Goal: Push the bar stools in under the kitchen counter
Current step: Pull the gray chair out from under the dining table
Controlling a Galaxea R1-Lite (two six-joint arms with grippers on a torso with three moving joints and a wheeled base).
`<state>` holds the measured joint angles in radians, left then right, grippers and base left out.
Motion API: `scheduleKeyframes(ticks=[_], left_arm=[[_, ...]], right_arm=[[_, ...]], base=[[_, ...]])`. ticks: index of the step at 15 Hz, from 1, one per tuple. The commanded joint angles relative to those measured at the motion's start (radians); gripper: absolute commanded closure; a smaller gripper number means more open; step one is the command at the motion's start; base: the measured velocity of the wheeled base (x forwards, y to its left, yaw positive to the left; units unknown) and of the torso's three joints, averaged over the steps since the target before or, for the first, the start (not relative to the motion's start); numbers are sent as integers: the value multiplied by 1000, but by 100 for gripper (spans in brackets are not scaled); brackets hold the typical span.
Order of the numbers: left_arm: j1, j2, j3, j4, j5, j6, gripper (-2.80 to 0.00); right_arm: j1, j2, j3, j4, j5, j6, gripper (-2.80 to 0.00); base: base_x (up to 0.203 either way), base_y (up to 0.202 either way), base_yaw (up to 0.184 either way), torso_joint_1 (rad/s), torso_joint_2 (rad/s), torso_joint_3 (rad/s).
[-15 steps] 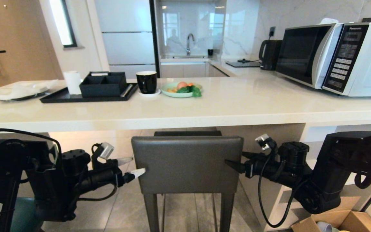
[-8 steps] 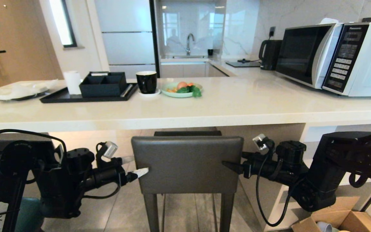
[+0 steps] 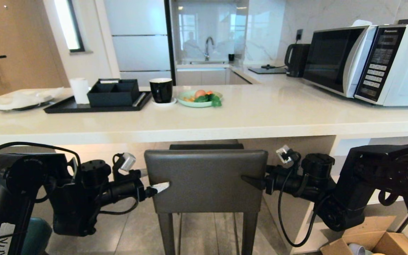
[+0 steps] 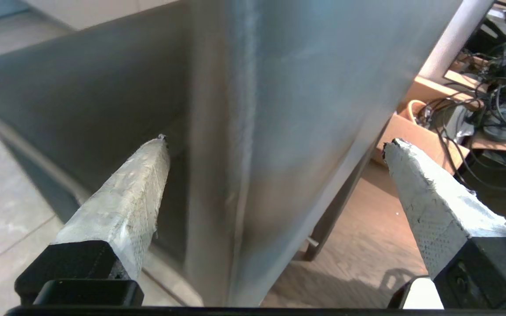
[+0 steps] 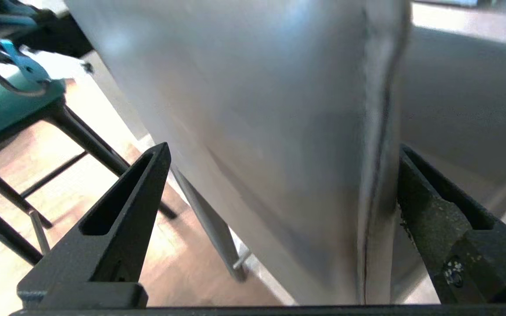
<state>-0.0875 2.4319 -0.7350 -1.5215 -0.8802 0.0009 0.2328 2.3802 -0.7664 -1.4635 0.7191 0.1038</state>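
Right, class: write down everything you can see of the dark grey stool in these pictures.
The dark grey stool has a wide rectangular, smooth, leather-look back with a stitched seam along each side edge, and tapered grey legs. It stands upright on the tiled floor, facing the kitchen counter, its seat edge just under the slab. The open left gripper straddles the back's left edge, and the open right gripper straddles its right edge, one finger in front and one behind. Whether the fingers press the back cannot be told.

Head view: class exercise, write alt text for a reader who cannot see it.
Both grippers, jaws open, straddle the side edges of the dark grey stool back: left gripper and right gripper. The stool stands partly under the off-white kitchen counter, which holds a microwave, tray, cup and fruit plate.
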Motion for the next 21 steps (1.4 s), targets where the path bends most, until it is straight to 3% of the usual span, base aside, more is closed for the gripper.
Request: scheduleKeyframes(ticks=[1,21], left_arm=[[-25,-2,-6,-9,-3,-1,-280],[-23,-6,-17,-9,8,5,-280]], right_arm=[[5,0,-1,-12,6,2,-280],[20,30,-4,-65,2,8,-280]], base=[[0,0,0,0,0,0],[0,0,0,0,0,0]])
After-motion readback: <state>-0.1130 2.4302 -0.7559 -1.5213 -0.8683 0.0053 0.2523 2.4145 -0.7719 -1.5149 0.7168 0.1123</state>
